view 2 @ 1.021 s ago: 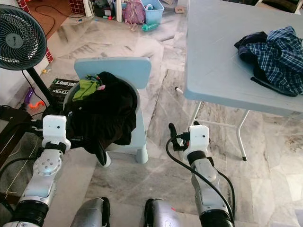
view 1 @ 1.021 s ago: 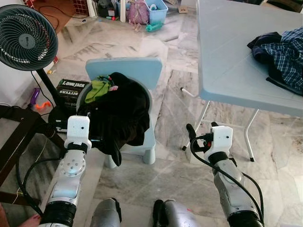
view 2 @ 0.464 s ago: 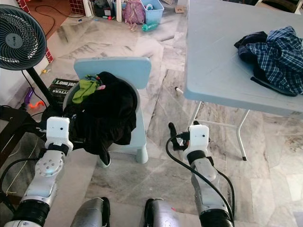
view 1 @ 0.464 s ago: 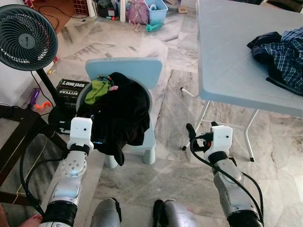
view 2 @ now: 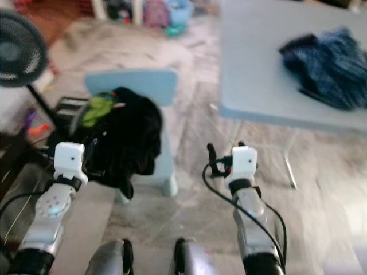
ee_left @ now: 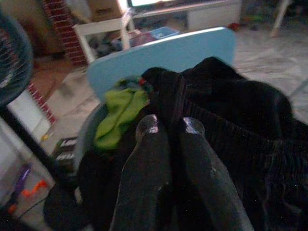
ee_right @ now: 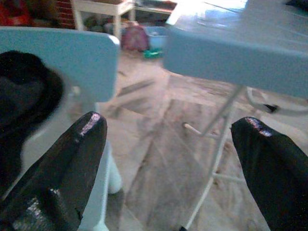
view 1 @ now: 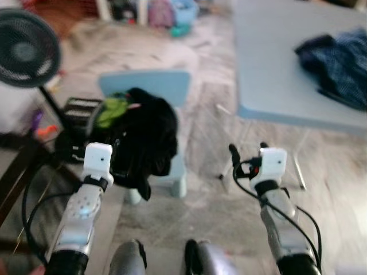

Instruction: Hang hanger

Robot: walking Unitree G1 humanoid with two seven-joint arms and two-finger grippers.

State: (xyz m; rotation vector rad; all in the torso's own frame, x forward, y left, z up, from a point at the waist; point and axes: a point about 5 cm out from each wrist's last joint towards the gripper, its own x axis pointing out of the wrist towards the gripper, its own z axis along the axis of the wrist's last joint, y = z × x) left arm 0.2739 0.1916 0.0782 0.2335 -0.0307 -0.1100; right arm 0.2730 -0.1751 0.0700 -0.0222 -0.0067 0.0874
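In the left eye view, which is blurred, a pile of black clothes [view 1: 144, 137] with a green garment [view 1: 112, 111] is seen on a small light blue chair [view 1: 153, 89]. The left claw [view 1: 121, 161] is pushed into this pile at about 9 o'clock of it. The right claw [view 1: 248, 154] is held over the marble floor [view 1: 195, 200], apart from the chair, at about 3 o'clock of it. A fan [view 1: 26, 48] stands at 10 o'clock, and a dark checked garment [view 1: 335, 66] lies on the light blue worktop [view 1: 269, 63] at 2 o'clock.

In the left wrist view, the two fingers [ee_left: 147, 163] are seen nearly together, with a fold of the black cloth pinched between their tips. The hanger cannot be made out among the clothes.

In the right wrist view, the fingers [ee_right: 72, 159] are spread widely and nothing is held between them.
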